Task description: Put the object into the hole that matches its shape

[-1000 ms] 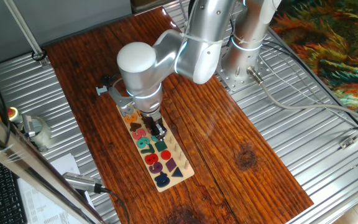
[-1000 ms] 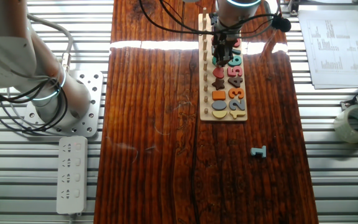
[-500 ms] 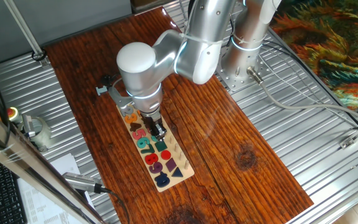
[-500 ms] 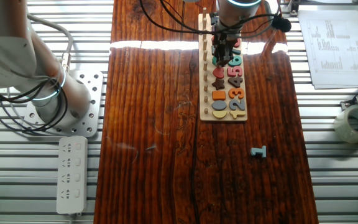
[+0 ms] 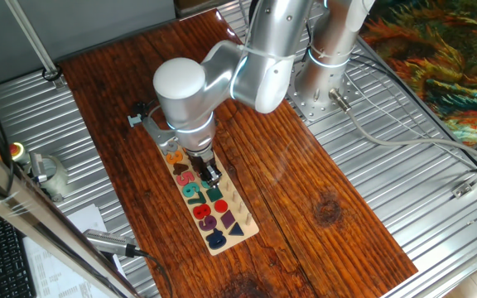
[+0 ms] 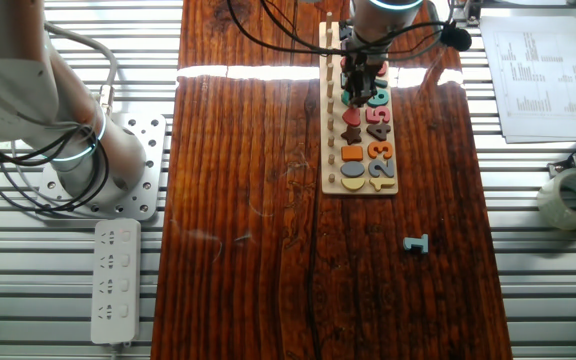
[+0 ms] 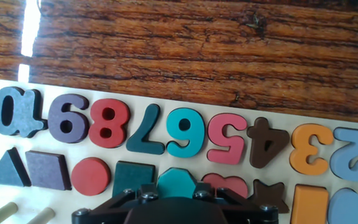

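Jaws: low over the shape row of the long light-wood puzzle board (image 7: 39, 143); their own housing hides the tips, so I cannot tell whether they grip or stand apart.
Object: small teal-green many-sided piece (image 7: 178, 179) just under the jaws, between the board's dark teal square (image 7: 129, 180) and pink heart (image 7: 224, 185).
Hole: covered by the piece (probably the many-sided recess).
Why there: the piece sits in line with its row, seemingly seated or nearly so.
Bench: dark wood (image 6: 248, 200); a grey-blue angular piece (image 6: 416, 244) lies well off the board.
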`<action>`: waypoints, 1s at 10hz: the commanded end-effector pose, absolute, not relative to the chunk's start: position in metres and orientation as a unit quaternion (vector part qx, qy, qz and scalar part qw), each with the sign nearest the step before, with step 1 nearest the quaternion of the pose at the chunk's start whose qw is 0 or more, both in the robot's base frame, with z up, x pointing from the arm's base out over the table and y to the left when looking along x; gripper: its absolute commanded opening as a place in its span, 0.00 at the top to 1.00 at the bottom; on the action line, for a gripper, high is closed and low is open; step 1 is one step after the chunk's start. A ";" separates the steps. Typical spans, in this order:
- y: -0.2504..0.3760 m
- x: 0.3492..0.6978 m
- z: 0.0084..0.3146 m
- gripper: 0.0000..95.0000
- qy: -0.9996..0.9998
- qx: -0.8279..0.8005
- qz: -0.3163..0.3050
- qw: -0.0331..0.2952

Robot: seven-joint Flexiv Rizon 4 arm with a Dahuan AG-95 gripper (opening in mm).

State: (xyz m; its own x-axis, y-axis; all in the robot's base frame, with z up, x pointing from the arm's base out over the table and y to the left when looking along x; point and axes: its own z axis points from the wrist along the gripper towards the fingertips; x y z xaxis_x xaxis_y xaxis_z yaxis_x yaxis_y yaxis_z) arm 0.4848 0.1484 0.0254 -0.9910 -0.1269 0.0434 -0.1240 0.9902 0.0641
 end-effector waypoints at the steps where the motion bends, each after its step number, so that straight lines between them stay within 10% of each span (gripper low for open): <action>1: 0.149 0.486 0.025 0.80 -0.997 0.063 -0.032 0.024; 2: 0.149 0.486 0.025 0.60 -0.997 0.063 -0.032 0.024; 10: 0.148 0.497 0.039 0.60 -0.997 0.065 -0.046 0.022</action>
